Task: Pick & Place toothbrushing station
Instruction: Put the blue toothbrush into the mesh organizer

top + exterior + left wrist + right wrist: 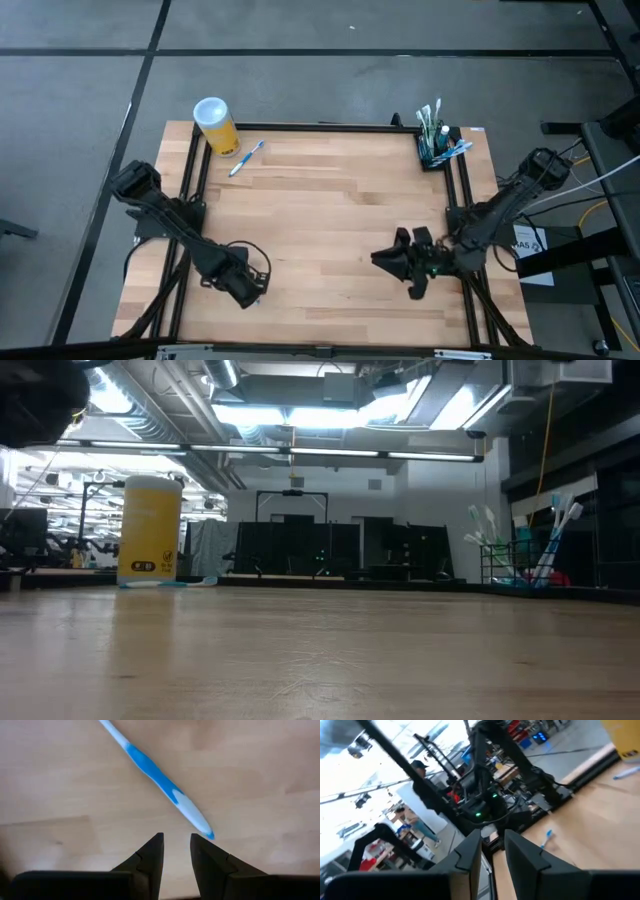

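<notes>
Both arms parked low, station waiting up top right

Left gripper [250, 288] sits lower left, fingers slightly parted and empty (same for the right). Right gripper [405, 262] is nearer: the toothbrushing station [438, 146] stands upper right, almost straight above it in frame.

Table [330, 210] pale matt wood; toothbrush [165, 785] glossy plastic; cup [149, 530] smooth yellow.

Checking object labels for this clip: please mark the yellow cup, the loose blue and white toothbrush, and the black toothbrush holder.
Yellow cylindrical cup with white lid [219, 128]: high view, on its yellow side.
Blue and white plastic toothbrush [246, 158]: high view, mid-handle.
Small black box-like toothbrush holder [437, 152]: high view, on its black body.
</notes>
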You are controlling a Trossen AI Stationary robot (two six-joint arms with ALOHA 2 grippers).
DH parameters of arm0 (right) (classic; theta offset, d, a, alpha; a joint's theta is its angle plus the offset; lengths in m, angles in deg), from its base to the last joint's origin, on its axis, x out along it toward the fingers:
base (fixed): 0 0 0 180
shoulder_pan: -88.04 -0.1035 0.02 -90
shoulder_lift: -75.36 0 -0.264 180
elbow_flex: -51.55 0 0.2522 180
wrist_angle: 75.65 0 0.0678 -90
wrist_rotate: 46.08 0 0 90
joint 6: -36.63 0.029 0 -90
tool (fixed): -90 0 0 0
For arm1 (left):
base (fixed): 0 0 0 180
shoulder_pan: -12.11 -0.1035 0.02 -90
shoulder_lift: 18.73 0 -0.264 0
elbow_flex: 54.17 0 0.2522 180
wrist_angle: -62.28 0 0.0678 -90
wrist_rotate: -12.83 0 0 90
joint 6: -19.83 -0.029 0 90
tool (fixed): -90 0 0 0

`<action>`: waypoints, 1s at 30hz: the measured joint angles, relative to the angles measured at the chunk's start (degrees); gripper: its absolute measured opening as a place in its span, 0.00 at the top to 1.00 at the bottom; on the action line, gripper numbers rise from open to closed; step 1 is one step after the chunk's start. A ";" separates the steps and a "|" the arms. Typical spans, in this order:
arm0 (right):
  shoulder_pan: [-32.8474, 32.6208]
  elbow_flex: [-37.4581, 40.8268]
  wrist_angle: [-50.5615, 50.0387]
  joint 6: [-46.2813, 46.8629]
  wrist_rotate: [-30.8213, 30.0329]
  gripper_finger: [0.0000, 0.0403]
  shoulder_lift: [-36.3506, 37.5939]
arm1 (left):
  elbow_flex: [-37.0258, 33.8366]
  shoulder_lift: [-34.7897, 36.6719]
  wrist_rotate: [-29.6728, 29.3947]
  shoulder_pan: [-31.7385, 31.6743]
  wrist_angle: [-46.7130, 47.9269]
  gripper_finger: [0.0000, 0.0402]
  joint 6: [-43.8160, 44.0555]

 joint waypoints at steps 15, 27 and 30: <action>-6.70 -0.80 0.55 -2.00 -4.91 0.78 0.02 | 4.41 -10.98 2.06 -1.34 -1.07 0.69 -0.32; -9.06 -0.80 1.12 -1.29 -10.24 0.78 0.02 | 4.63 -14.40 -0.29 -2.50 -2.13 0.66 -0.58; -9.08 -0.82 1.85 -1.15 -10.53 0.78 0.02 | 4.61 -14.87 -0.26 -2.74 -2.42 0.67 -0.87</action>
